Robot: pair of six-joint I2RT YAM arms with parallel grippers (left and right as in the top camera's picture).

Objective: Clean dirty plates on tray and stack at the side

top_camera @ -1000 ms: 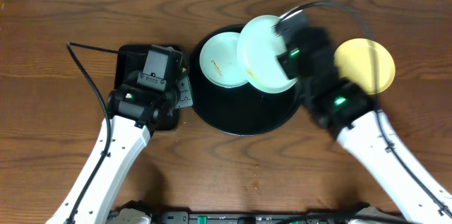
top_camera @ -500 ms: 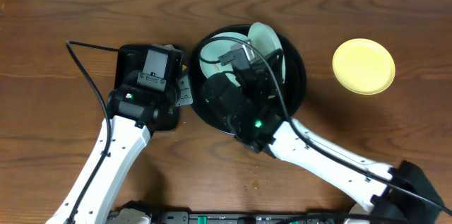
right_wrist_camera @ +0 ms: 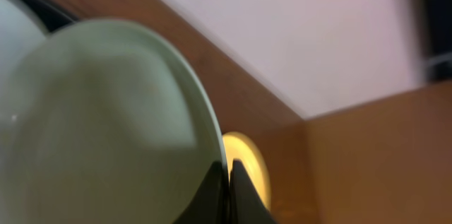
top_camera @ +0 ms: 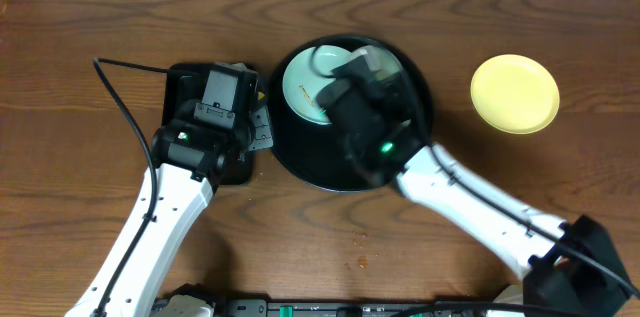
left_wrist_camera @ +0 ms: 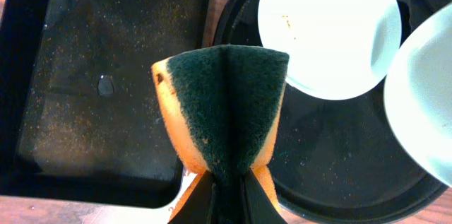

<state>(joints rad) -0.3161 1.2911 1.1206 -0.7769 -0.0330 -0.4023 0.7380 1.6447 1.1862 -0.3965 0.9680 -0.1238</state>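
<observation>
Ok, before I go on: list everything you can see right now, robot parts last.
flat mint plate: one, pale mint-blue, brown smears; lying in the round tray
tilted mint plate: one, pale mint-blue; gripped at its rim over the round tray
yellow plate: one, pale yellow; on the table, right of the round tray
round tray: one, glossy black; table centre
rectangular tray: one, black; left of the round tray
sponge: one, orange with green face; pinched, folded
table: one, brown wood
left fingers: shut on sponge
right fingers: shut on tilted mint plate
</observation>
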